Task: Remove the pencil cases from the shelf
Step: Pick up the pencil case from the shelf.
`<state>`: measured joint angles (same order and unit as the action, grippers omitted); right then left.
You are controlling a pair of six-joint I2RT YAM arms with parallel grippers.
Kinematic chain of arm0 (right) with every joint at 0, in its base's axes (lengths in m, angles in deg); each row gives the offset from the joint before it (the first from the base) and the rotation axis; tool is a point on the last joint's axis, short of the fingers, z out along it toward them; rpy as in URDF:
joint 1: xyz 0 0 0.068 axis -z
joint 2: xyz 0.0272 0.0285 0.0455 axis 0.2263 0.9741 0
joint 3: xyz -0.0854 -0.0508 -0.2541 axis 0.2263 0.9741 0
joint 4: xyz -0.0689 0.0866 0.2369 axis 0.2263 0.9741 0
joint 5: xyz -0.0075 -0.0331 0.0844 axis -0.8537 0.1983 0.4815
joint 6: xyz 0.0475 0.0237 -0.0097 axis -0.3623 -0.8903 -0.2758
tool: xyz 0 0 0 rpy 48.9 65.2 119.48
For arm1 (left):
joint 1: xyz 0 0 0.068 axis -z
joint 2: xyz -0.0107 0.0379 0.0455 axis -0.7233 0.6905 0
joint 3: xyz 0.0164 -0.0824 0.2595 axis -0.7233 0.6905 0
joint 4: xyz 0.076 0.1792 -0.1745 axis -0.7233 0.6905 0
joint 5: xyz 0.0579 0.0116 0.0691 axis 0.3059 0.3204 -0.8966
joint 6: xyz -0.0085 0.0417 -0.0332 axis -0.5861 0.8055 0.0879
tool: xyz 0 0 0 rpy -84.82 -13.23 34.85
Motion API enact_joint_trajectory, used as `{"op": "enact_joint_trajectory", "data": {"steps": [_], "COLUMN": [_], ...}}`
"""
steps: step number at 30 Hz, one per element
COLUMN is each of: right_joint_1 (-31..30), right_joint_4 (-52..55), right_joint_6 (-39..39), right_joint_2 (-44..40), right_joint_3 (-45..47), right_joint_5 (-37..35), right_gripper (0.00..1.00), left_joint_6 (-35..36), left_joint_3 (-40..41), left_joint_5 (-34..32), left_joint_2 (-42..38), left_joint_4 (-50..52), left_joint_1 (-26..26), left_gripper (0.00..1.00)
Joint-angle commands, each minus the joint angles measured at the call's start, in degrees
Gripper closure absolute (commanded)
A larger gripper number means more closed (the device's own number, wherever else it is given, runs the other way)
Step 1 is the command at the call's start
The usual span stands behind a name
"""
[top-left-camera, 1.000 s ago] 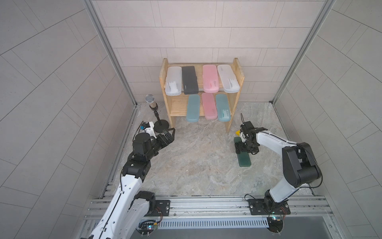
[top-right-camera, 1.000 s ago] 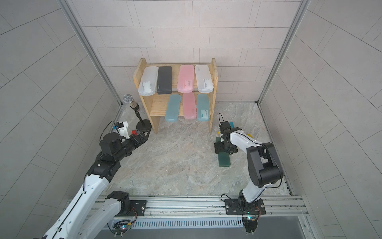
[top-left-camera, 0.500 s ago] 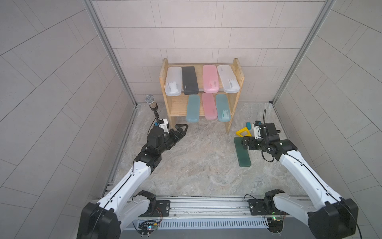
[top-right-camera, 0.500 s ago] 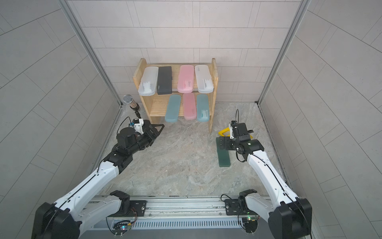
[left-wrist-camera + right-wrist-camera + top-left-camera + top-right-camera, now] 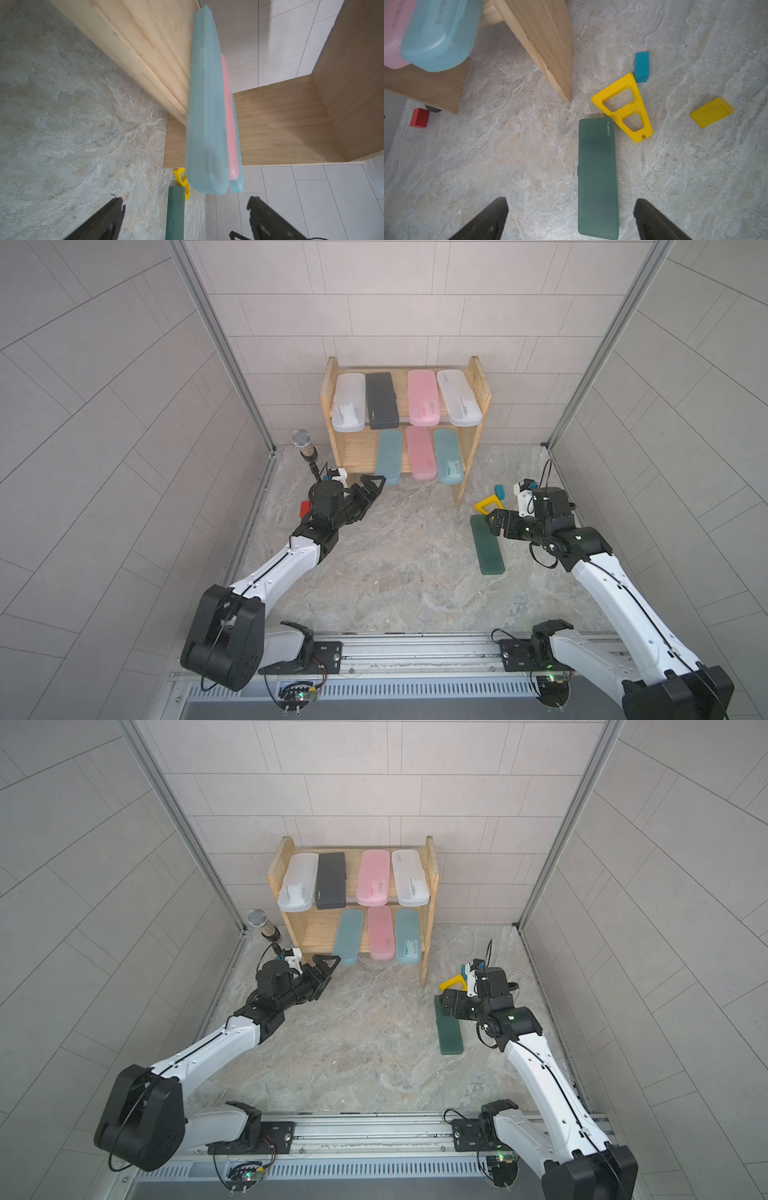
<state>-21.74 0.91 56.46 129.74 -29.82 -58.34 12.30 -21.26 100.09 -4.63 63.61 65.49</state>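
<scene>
Left claw [image 5: 375,486] open before the teal pencil case [image 5: 388,458] overhanging the shelf's [image 5: 478,377] lower tier, right claw [image 5: 496,521] open above the dark green case [image 5: 489,551] on the bench [image 5: 395,572]: we judge a skewed pinch could drag the neighbouring pink case [image 5: 420,456].

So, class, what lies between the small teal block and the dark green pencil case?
The yellow triangular frame; the right wrist view shows it most clearly.
</scene>
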Motion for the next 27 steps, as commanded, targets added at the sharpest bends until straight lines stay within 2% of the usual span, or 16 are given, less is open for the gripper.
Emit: {"op": "enact_joint_trajectory", "data": {"steps": [1,6,11,18,20,23,27], "right_joint_1": [0.1,0.1,0.1,0.1,0.1,0.1,0.1], "right_joint_4": [1.0,1.7,2.8,3.9,4.2,4.2,4.1], "right_joint_6": [-0.4,-0.1,0.8,1.3,1.4,1.3,1.0], "right_joint_2": [-1.3,-1.8,-2.6,-2.6,-3.1,-3.7,-3.8], "right_joint_3": [-0.7,-1.3,-2.0,-2.8,-2.8,-2.6,-2.6], "right_joint_5": [-0.2,-0.8,-2.0,-2.1,-2.2,-2.2,-1.7], "right_gripper": [0.0,0.0,0.0,0.0,0.0,0.0,0.0], "left_joint_6": [-0.5,-1.8,-3.3,-2.7,-2.6,-2.6,-2.1], "left_joint_3": [-2.8,-4.9,-6.2,-6.7,-6.7,-6.6,-6.0], "left_joint_5": [-1.2,-0.8,-0.4,-1.1,-1.2,-1.1,-1.5], "left_joint_2": [1.2,5.6,9.4,10.0,10.0,9.9,8.9], "left_joint_4": [-4.0,-6.9,-10.2,-10.3,-10.4,-10.4,-10.1], "left_joint_1": [0.3,0.3,0.4,0.4,0.4,0.4,0.4], "left_gripper": [0.01,0.05,0.14,0.4,0.45,0.6,0.74]}}
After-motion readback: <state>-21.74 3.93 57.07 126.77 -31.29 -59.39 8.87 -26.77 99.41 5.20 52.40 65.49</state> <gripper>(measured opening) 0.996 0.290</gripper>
